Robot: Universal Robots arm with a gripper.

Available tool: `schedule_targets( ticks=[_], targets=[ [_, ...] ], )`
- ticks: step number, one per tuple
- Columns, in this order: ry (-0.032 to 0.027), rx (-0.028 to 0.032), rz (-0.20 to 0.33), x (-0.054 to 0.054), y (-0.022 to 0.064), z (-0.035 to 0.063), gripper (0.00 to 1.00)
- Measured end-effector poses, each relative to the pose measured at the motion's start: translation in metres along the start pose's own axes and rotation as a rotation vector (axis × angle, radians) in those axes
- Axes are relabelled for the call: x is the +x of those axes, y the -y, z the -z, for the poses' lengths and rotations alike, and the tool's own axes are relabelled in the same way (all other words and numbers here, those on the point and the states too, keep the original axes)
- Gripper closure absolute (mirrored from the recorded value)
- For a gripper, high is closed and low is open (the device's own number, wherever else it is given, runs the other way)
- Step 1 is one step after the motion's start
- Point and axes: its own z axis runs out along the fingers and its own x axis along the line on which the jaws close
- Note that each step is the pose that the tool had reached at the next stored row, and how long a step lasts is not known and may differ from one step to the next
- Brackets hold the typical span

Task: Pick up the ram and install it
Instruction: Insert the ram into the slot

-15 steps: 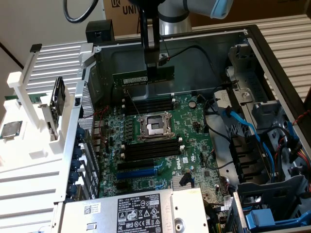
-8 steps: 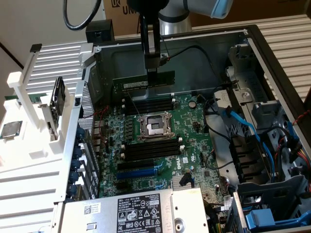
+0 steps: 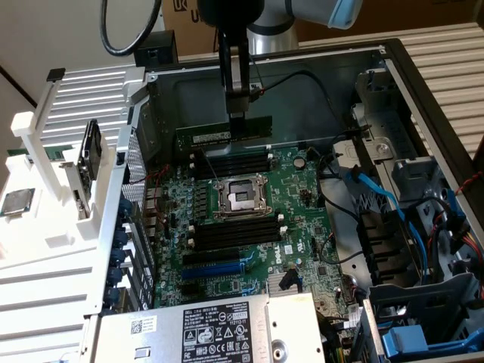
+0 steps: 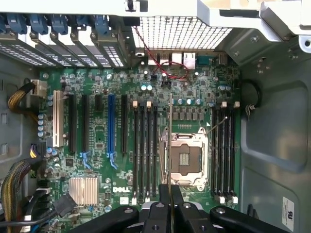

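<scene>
The gripper (image 3: pixel 237 119) is clamped on the upper edge of the ram (image 3: pixel 212 136), jaws closed against both faces of the stick. The ram hangs level and on edge inside the open computer case (image 3: pixel 393 83). In the exterior view it sits at 12 o'clock from the CPU socket (image 3: pixel 240 198), just beyond the far bank of black memory slots (image 3: pixel 231 161). In the wrist view the ram (image 4: pixel 170 136) appears edge-on, extending from the gripper (image 4: pixel 170 195) above the motherboard (image 4: pixel 97 145), beside the CPU socket (image 4: pixel 187 158).
</scene>
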Motion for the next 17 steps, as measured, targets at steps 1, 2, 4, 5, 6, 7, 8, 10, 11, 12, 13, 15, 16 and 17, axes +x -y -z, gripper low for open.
schedule_targets(
  ticks=[1, 2, 4, 5, 6, 7, 8, 10, 11, 12, 13, 15, 16, 17],
  targets=[
    [0.0, 0.0, 0.0, 0.0, 0.0, -0.0018, 0.87],
    [0.0, 0.0001, 0.0, 0.001, 0.0, -0.0035, 0.87],
    [0.0002, -0.0006, 0.0, 0.003, 0.0002, -0.0072, 0.87],
    [0.0003, -0.0007, 0.0, 0.004, 0.0003, -0.0089, 0.87],
    [0.0003, -0.0008, 0.0, 0.005, 0.0003, -0.0106, 0.87],
    [0.0006, -0.0008, 0.0, 0.006, 0.0004, -0.0125, 0.87],
    [0.001, -0.0008, 0.0, 0.008, 0.0006, -0.0143, 0.87],
    [0.0013, -0.0007, 0.0, 0.01, 0.0014, -0.0179, 0.87],
    [0.0014, -0.0007, 0.0, 0.01, 0.0028, -0.0197, 0.87],
    [0.0013, -0.0008, 0.0, 0.01, 0.0044, -0.0214, 0.87],
    [0.0011, -0.0009, 0.0, 0.01, 0.0074, -0.0251, 0.87],
    [0.0013, -0.0008, 0.0, 0.011, 0.0079, -0.0288, 0.87],
    [0.0013, -0.0008, 0.0, 0.011, 0.008, -0.0305, 0.87],
    [0.0015, -0.0008, 0.0, 0.012, 0.008, -0.0325, 0.87]
  ],
)
